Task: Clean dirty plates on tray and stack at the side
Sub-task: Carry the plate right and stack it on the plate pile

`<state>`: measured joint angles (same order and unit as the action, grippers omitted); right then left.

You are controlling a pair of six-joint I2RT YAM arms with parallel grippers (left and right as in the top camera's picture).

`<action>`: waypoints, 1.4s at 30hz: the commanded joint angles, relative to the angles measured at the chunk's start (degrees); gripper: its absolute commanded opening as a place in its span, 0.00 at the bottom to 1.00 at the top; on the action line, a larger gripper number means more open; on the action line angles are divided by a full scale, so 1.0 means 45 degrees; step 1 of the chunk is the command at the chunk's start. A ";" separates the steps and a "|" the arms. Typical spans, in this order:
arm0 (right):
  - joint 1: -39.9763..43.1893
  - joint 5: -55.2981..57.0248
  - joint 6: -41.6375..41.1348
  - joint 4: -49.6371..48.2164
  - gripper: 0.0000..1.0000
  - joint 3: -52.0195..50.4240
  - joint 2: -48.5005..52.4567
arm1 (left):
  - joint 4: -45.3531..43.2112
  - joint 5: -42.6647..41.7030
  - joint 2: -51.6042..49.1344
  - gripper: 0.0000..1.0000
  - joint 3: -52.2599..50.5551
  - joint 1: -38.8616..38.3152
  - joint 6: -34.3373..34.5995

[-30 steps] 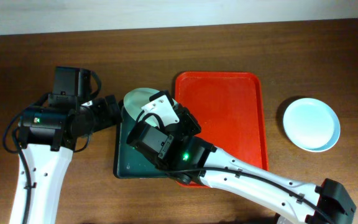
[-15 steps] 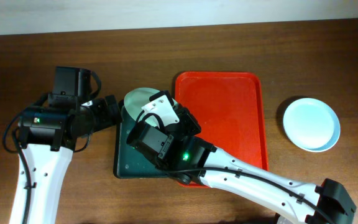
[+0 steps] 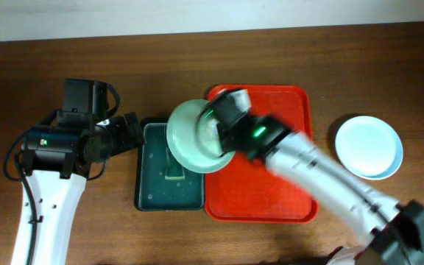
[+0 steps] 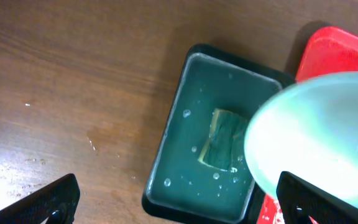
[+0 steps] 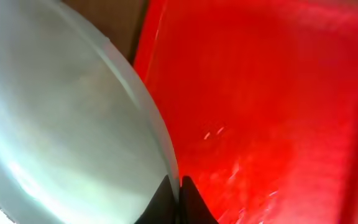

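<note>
Right gripper (image 5: 180, 186) clamps the mint plate (image 3: 193, 138) by its rim only; perhaps wet, it could slip onto the red tray (image 3: 274, 103).

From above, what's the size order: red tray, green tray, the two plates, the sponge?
1. Red tray
2. Green tray
3. Held plate and right-hand plate: too alike to rank, and the held one is lifted nearer the camera
4. Sponge

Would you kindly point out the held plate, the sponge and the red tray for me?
held plate (image 3: 191, 138), overhead view, its pale middle.
sponge (image 4: 222, 140), left wrist view, its top face.
red tray (image 3: 234, 197), overhead view, bare floor, lower-left corner.
</note>
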<state>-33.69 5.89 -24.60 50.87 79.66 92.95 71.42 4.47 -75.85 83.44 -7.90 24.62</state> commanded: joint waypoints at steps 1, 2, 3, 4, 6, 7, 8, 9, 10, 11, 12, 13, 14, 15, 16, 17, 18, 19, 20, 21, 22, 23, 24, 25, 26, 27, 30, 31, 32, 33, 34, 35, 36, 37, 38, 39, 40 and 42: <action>0.3366 -0.8058 0.1418 0.0748 0.04 0.0593 -0.1243 | 0.0015 -0.0049 0.0053 1.00 0.0151 0.0053 -0.0204; 0.4294 -0.8301 0.1418 0.1127 0.04 0.0593 -0.1404 | 0.0015 -0.0049 0.0053 0.99 0.0151 0.0053 -0.0204; 0.5387 -0.8252 0.1423 0.1632 0.04 0.0593 -0.1540 | 0.0015 -0.0049 0.0053 0.99 0.0151 0.0053 -0.0204; 0.6353 -0.8034 0.1428 0.2021 0.04 0.0588 -0.1593 | 0.0015 -0.0049 0.0053 0.99 0.0151 0.0053 -0.0199; 0.8748 -0.7028 0.1423 0.2963 0.04 0.0578 -0.1525 | 0.0015 -0.0049 0.0053 0.99 0.0151 0.0053 -0.0204; 0.9675 -0.6693 0.1428 0.3254 0.04 0.0544 -0.1462 | 0.0015 -0.0049 0.0053 0.99 0.0151 0.0053 -0.0199; 1.0642 -0.6363 0.1428 0.3458 0.04 0.0476 -0.1399 | 0.0015 -0.0049 0.0053 0.99 0.0151 0.0053 -0.0199; 1.1540 -0.6086 0.1428 0.3526 0.04 0.0355 -0.1336 | 0.0015 -0.0049 0.0053 0.99 0.0151 0.0053 -0.0204; 1.2852 -0.5717 0.1423 0.3507 0.04 0.0146 -0.1214 | 0.0015 -0.0049 0.0053 0.99 0.0151 0.0053 -0.0204; 1.3687 -0.5425 0.1413 0.3502 0.04 0.0049 -0.1083 | 0.0015 -0.0049 0.0053 0.99 0.0151 0.0053 -0.0204; 1.4416 -0.5173 0.1404 0.3492 0.04 -0.0010 -0.0942 | 0.0015 -0.0049 0.0053 0.99 0.0151 0.0053 -0.0199; 1.5305 -0.4891 0.1404 0.3483 0.04 -0.0083 -0.0714 | 0.0015 -0.0049 0.0053 0.99 0.0151 0.0053 -0.0204; 1.6019 -0.4731 0.1370 0.3453 0.04 -0.0141 -0.0486 | 0.0015 -0.0049 0.0053 0.99 0.0151 0.0053 -0.0199; 1.6776 -0.4668 0.1370 0.3327 0.04 -0.0214 -0.0189 | 0.0019 -0.0049 0.0053 0.99 0.0151 0.0053 -0.0204; 1.7369 -0.4677 0.1365 0.3215 0.04 -0.0301 0.0092 | 0.0015 -0.0049 0.0053 1.00 0.0151 0.0053 -0.0204; 1.7903 -0.4697 0.1205 0.3157 0.04 -0.0437 0.0437 | 0.0015 -0.0049 0.0053 0.99 0.0151 0.0053 -0.0199; 1.8122 -0.4741 0.1122 0.3075 0.04 -0.0554 0.0661 | 0.0019 -0.0049 0.0053 0.99 0.0151 0.0053 -0.0204; 1.8253 -0.4843 0.1127 0.2900 0.04 -0.0748 0.0903 | 0.0019 -0.0049 0.0053 1.00 0.0151 0.0053 -0.0199; 1.8253 -0.4818 0.1132 0.2730 0.04 -0.0967 0.1117 | 0.0015 -0.0049 0.0053 1.00 0.0151 0.0053 -0.0199; 1.8238 -0.4818 0.1137 0.2637 0.04 -0.1103 0.1243 | 0.0015 -0.0049 0.0053 0.99 0.0151 0.0053 -0.0199; 1.8185 -0.4818 0.1132 0.2472 0.04 -0.1341 0.1379 | 0.0019 -0.0049 0.0053 0.99 0.0151 0.0053 -0.0204; 1.8146 -0.4765 0.1132 0.2249 0.07 -0.1569 0.1457 | 0.0015 -0.0049 0.0053 0.99 0.0151 0.0053 -0.0204; 1.8132 -0.4770 0.1127 0.1972 0.28 -0.1807 0.1506 | 0.0015 -0.0049 0.0053 0.99 0.0151 0.0053 -0.0204; 1.8136 -0.4906 0.1132 0.1802 0.49 -0.1967 0.1511 | 0.0019 -0.0044 0.0053 1.00 0.0151 0.0053 -0.0204; 1.8136 -0.5265 0.1209 0.1787 0.56 -0.1982 0.1501 | 0.0015 -0.0049 0.0053 0.99 0.0151 0.0053 -0.0204; 1.8136 -0.5960 0.1671 0.1851 0.57 -0.1909 0.1447 | 0.0019 -0.0049 0.0053 0.99 0.0151 0.0053 -0.0199; 1.8107 -0.7985 0.2846 0.2705 0.59 -0.1399 0.0690 | 0.0015 -0.0049 0.0053 0.99 0.0151 0.0053 -0.0204; 1.8044 -0.8330 0.3172 0.3089 0.60 -0.1219 0.0282 | 0.0019 -0.0049 0.0053 0.99 0.0151 0.0053 -0.0204; 1.7884 -0.8835 0.3662 0.3536 0.61 -0.1064 -0.0321 | 0.0019 -0.0049 0.0053 0.99 0.0151 0.0053 -0.0199; 1.7675 -0.9219 0.4080 0.3891 0.61 -0.1001 -0.0923 | 0.0015 -0.0049 0.0053 0.99 0.0151 0.0053 -0.0204; 1.7384 -0.9578 0.4405 0.4250 0.61 -0.0991 -0.1642 | 0.0015 -0.0049 0.0053 0.99 0.0151 0.0053 -0.0204; 1.6932 -1.0025 0.4891 0.4677 0.61 -0.0991 -0.2550 | 0.0019 -0.0049 0.0053 0.99 0.0151 0.0053 -0.0199; 1.6480 -1.0248 0.5343 0.4945 0.61 -0.0991 -0.3317 | 0.0019 -0.0049 0.0053 0.99 0.0151 0.0053 -0.0204; 1.5970 -1.0263 0.5625 0.5183 0.61 -0.0991 -0.4075 | 0.0015 -0.0049 0.0053 0.99 0.0151 0.0053 -0.0204; 1.5334 -1.0263 0.5863 0.5382 0.61 -0.0991 -0.4906 | 0.0015 -0.0049 0.0053 0.99 0.0151 0.0053 -0.0199; 1.4324 -1.0268 0.6057 0.5532 0.61 -0.0991 -0.6003 | 0.0015 -0.0049 0.0053 0.99 0.0151 0.0053 -0.0204; 1.3372 -1.0263 0.6086 0.5557 0.61 -0.0991 -0.6868 | 0.0019 -0.0049 0.0053 1.00 0.0151 0.0053 -0.0204; 1.1482 -1.0244 0.6081 0.5518 0.62 -0.0991 -0.8281 | 0.0015 -0.0049 0.0053 0.99 0.0151 0.0053 -0.0204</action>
<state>27.57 -38.04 -0.62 75.42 74.94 62.72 71.42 4.47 -75.85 83.44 -7.90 24.62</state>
